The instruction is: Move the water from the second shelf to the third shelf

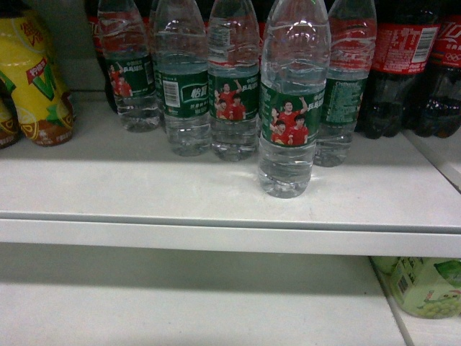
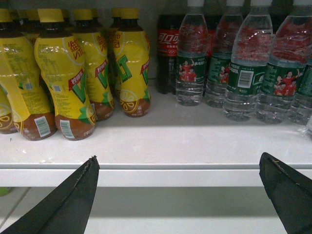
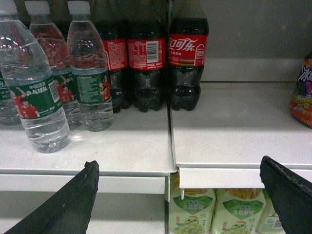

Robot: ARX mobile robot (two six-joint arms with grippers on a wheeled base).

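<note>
Water upright near the front edge of the white shelf, ahead of a row of like bottles, apart from them; cola to its right, yellow tea bottles far left. Left gripper and right gripper both spread wide, empty, low before the shelf lip. Green packs on the shelf below.

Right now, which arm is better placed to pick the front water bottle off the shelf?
Probably the right. The front water bottle stands forward of its row, near the open right gripper. In the left wrist view the open left gripper faces bare shelf.
</note>
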